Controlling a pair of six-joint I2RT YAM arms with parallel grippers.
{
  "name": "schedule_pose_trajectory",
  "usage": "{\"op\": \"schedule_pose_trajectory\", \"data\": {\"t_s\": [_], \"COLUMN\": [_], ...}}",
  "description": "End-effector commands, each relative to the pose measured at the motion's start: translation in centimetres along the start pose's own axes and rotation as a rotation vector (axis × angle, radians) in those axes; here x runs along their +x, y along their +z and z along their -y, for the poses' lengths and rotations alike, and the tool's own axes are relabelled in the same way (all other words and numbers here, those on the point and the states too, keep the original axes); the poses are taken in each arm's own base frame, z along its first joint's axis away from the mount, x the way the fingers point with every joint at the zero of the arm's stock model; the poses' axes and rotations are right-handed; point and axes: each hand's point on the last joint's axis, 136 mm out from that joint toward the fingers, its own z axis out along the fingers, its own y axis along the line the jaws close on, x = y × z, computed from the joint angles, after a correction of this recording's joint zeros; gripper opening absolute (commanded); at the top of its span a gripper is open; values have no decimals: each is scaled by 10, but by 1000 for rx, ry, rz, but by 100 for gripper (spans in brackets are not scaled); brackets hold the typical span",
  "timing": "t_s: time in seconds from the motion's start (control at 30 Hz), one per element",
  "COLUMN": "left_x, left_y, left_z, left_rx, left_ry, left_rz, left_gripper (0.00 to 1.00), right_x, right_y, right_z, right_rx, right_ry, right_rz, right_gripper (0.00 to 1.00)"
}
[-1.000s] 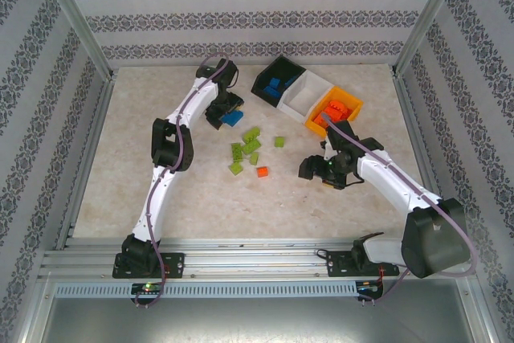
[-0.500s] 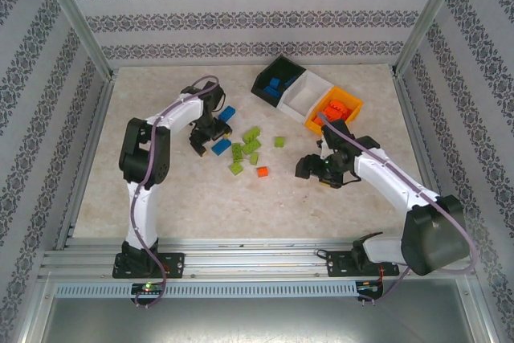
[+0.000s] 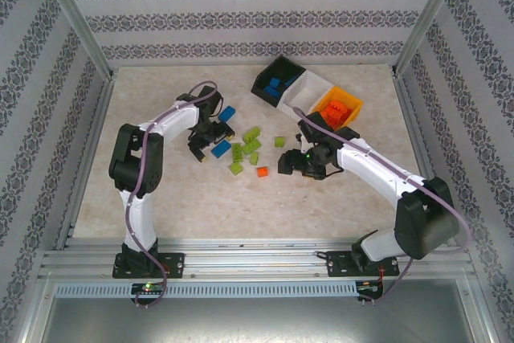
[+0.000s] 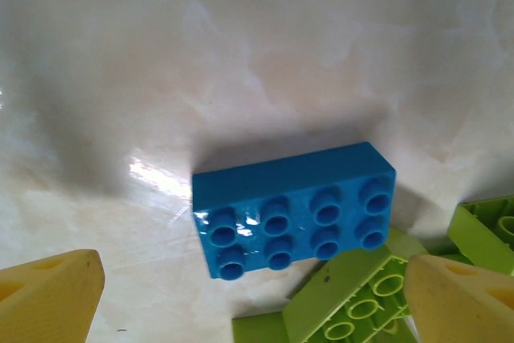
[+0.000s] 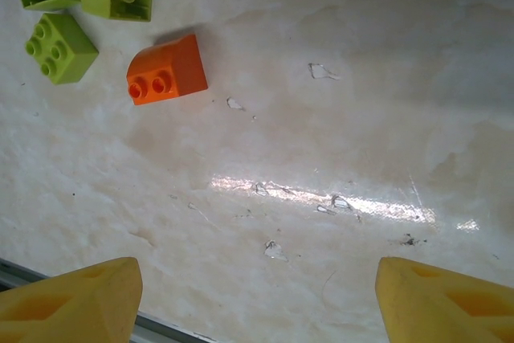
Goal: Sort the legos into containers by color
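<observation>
Bright, even light on a glossy table (image 3: 161, 190).
White glare streaks it in both wrist views; a soft shadow edges the blue brick (image 4: 293, 210), which is sharply in focus.

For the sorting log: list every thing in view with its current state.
left gripper, open
right gripper, open
loose blue bricks, unsorted on table
loose orange brick, unsorted
green bricks, unsorted
black bin, holds blue legos
white bin, looks empty
orange bin, holds orange legos

Loose legos (image 3: 245, 149) left of containers (image 3: 303, 99)
</observation>
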Motion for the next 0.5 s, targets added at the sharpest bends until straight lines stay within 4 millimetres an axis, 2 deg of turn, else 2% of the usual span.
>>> {"op": "schedule_pose_trajectory", "data": {"t_s": [0.0,0.2,0.47], "left_x": [1,-3,3], "left_y": [3,11,22], "left_z": [24,30,14], "left_rx": [52,32,-32], "left_ry": [-14,-50,-65], "left_rz": [0,-8,-39], "left_gripper": [96,96,96], "right_x": [-6,-5,-2], "right_y": [-3,-5,-1], "right_z": [-1,5,21], "right_rx": [19,32,30], "right_ry": [5,-4,33], "right_rz": [19,14,14], "right_gripper": [77,78,78]}}
